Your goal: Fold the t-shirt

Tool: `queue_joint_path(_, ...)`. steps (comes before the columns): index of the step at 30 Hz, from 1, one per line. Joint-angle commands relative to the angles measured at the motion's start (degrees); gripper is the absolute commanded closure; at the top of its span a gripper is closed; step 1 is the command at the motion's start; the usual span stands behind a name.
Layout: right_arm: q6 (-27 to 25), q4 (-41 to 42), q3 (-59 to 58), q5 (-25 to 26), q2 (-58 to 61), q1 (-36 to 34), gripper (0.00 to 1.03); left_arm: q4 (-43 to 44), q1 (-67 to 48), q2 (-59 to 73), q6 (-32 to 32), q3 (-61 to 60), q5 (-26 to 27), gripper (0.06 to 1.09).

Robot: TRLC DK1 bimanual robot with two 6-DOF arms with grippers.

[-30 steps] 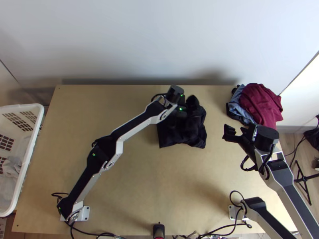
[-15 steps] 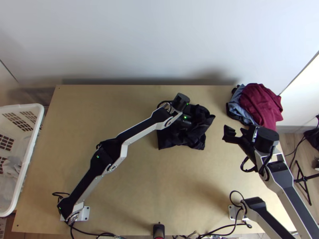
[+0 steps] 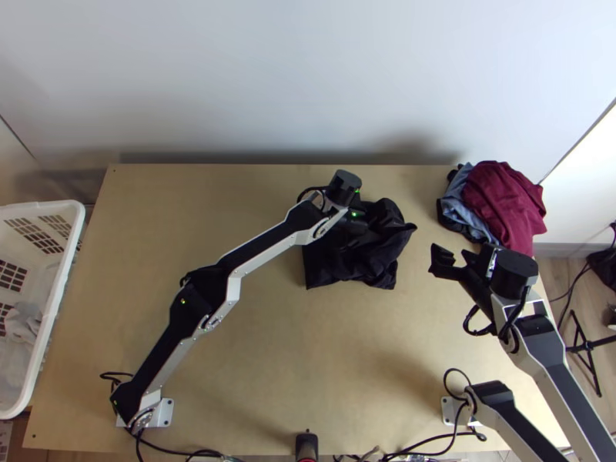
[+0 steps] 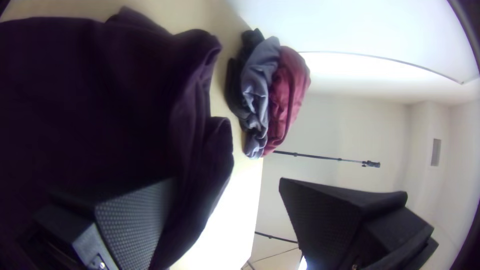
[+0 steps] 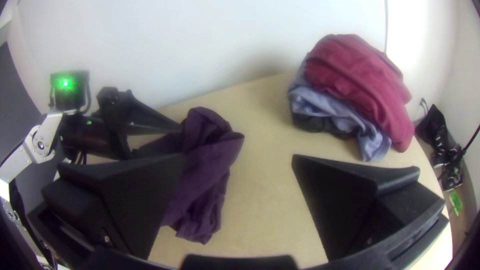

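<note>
The dark t-shirt (image 3: 350, 266) lies bunched and crumpled, its near edge fairly straight, at the middle right of the table. Over its far part is my left gripper (image 3: 376, 221), low against the cloth. In the left wrist view that gripper (image 4: 227, 202) stands open, one finger against the shirt (image 4: 100, 100) and the other apart from it. My right gripper (image 3: 453, 258) is held to the right of the shirt, not touching it. The right wrist view has this gripper (image 5: 237, 200) open, the purple-looking shirt (image 5: 207, 170) beyond and partly behind one finger.
A maroon and blue-grey clothes pile (image 3: 504, 200) sits at the table's far right corner. A white laundry basket (image 3: 73, 231) stands beyond the left edge. Bare wood (image 3: 269, 362) stretches between the arm bases, and a wall rises behind the table.
My left gripper shifted right and nearer, then back a little up and left. The shirt's raised far part came down and spread to the right. The right arm has hardly moved.
</note>
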Motion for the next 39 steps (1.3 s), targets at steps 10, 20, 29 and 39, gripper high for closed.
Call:
queue_joint_path(10,0.1,-0.1,1.0,-2.1,3.3,6.7,0.05,-0.3,11.3,-8.7,0.0,-3.5,1.6,0.11)
queue_joint_path(20,-0.6,0.4,13.0,-2.0,21.3,18.0,0.16,-24.5,20.4,-13.2,21.8,-3.8,5.2,0.11)
queue_joint_path(29,-3.1,3.4,18.1,-2.0,29.7,24.2,0.75,-33.8,24.8,-19.8,33.1,-16.2,3.9,0.11)
queue_joint_path(39,-9.6,13.3,23.8,-1.6,41.5,25.0,1.0,-30.1,26.3,-27.1,33.4,-28.1,2.7,0.11)
